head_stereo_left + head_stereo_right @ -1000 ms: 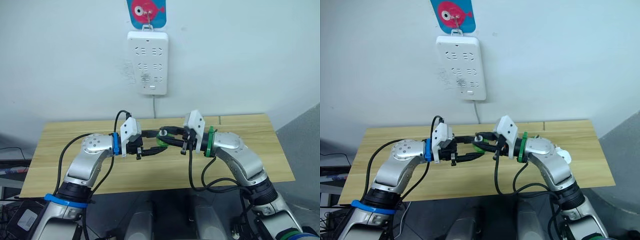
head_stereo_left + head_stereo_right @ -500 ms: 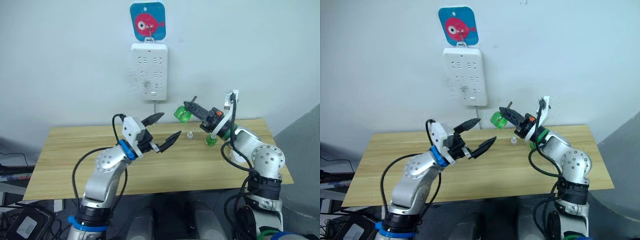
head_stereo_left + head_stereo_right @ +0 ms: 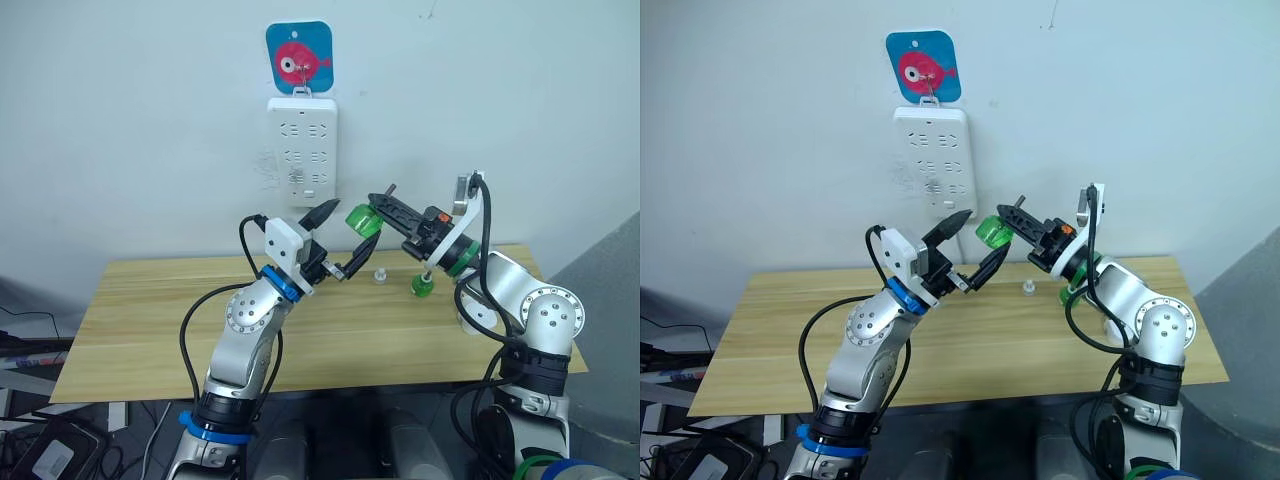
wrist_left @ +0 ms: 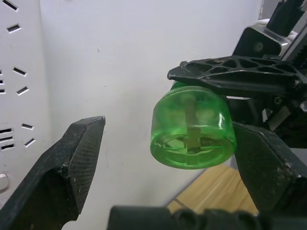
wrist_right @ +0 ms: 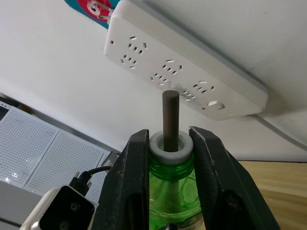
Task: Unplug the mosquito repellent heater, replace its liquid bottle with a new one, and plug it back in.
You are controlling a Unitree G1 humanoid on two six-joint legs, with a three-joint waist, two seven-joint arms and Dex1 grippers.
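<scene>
Left wrist view: green bottle (image 4: 194,132) clamped at neck in right claw (image 3: 1028,224), lying sideways, base between spread left claw (image 4: 168,163) fingers.

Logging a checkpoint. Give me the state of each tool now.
Left tool: open, holding nothing, its fingers either side of the green bottle.
Right tool: closed on the green bottle's neck.

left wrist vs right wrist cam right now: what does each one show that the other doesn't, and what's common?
Left wrist view alone: the green bottle's round base, the open left gripper flanking it without contact, and a corner of the wooden table.
Right wrist view alone: the bottle's white collar and dark wick, and the red-and-blue fish hanger.
Both: the green bottle held in the right gripper, and the white power strip.
</scene>
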